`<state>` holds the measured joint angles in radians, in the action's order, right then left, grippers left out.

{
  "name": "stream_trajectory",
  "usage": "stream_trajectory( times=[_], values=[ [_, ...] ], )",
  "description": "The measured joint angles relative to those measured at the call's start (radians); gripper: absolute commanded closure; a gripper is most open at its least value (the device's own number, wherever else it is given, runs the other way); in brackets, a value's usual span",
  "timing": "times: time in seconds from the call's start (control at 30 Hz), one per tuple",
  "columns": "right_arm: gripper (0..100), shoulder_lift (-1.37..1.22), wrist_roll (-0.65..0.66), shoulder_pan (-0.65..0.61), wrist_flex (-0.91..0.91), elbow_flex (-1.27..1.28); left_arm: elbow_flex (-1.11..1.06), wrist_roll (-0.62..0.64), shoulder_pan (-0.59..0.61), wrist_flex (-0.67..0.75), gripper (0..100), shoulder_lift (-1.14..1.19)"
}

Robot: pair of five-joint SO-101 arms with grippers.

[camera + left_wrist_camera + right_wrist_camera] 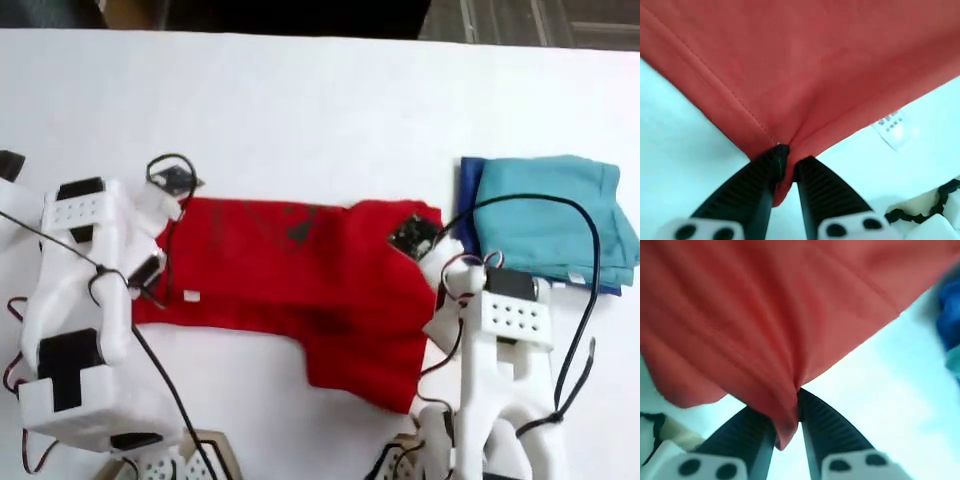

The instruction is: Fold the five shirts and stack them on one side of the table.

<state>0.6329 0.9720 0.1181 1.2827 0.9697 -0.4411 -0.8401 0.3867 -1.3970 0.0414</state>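
Across the middle of the white bench (300,110) a red shirt (290,285) lies spread lengthways between the two arms, with one part trailing toward the near edge. At its left end the left end effector (786,167) is clamped on a bunched corner of the cloth, right where a stitched hem runs in between the black ribbed pads (760,185). A small white tag (895,127) pokes out from the edge close by. At the far end the right end effector (799,401) is likewise clamped on a pinch of red fabric, which gathers into creases above it. Just beside that end, a teal shirt (550,225) sits folded on top of a blue shirt (467,195), so I'd judge this pile is where the red one belongs. The cloth looks thin, light and limp. I'd expect it to sag between the two grips and hold no shape, so both ends ought to travel together. The hem seems the best place to hold, since a doubled seam gives more bite, while a single layer could slide out.
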Motion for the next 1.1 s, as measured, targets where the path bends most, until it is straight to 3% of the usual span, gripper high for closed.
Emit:
stream_trajectory(
  times=[0.37,0.87,1.0,1.1],
  values=[
    [97.8,0.025,0.014,-0.04,0.021,0.123,-0.138,0.0,0.0,0.11,97,0.0],
    [97.8,0.025,0.014,-0.071,0.025,0.155,-0.141,0.0,0.0,0.112,97,0.0],
    [96.9,0.025,0.014,-0.071,0.025,0.155,-0.141,-0.017,0.0,0.112,84,0.0],
    [89.7,0.025,0.014,-0.071,0.025,0.155,-0.141,-0.023,0.0,0.101,73,-0.005]
  ],
)
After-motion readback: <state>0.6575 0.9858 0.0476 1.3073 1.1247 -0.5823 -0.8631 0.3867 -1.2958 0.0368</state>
